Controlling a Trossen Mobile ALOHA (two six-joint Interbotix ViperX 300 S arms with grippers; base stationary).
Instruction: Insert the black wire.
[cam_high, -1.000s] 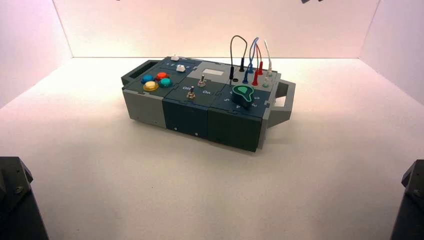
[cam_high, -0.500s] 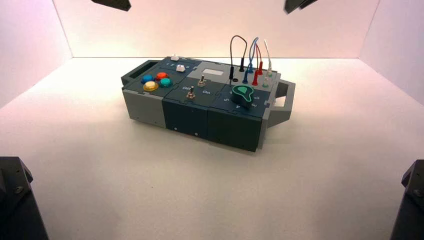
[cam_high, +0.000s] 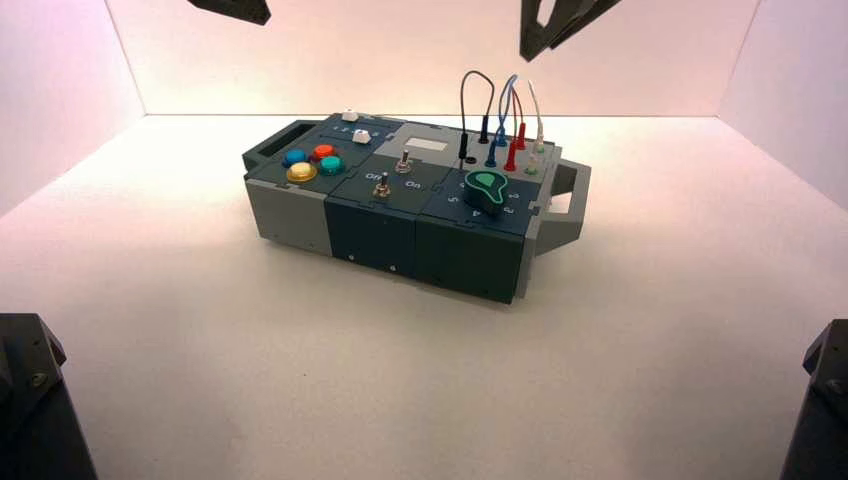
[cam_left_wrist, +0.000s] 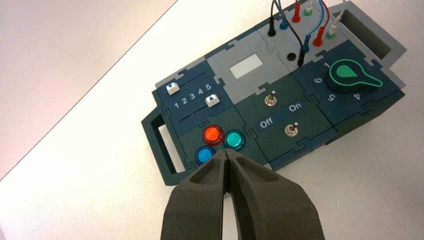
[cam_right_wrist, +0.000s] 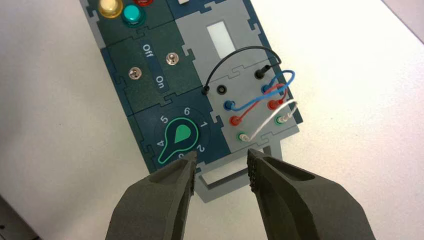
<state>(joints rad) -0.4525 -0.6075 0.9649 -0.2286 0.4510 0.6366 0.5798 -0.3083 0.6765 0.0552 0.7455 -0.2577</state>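
Right gripper (cam_right_wrist: 222, 162) above box (cam_right_wrist: 145, 95), fingers apart; left gripper (cam_left_wrist: 226, 152) fingers together. Black wire (cam_right_wrist: 240, 50): one plug beside its empty socket (cam_right_wrist: 221, 89).

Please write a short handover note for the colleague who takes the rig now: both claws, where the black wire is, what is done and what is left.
Right claw: open, empty, above the right end of the box.
Left claw: shut, above the box's left part.
Black wire: one plug sits in the far black socket; the other plug stands beside the near black socket, not in it.
Done: the far end is in.
Left: grip the loose plug and insert it in the near socket, probably with the right claw.
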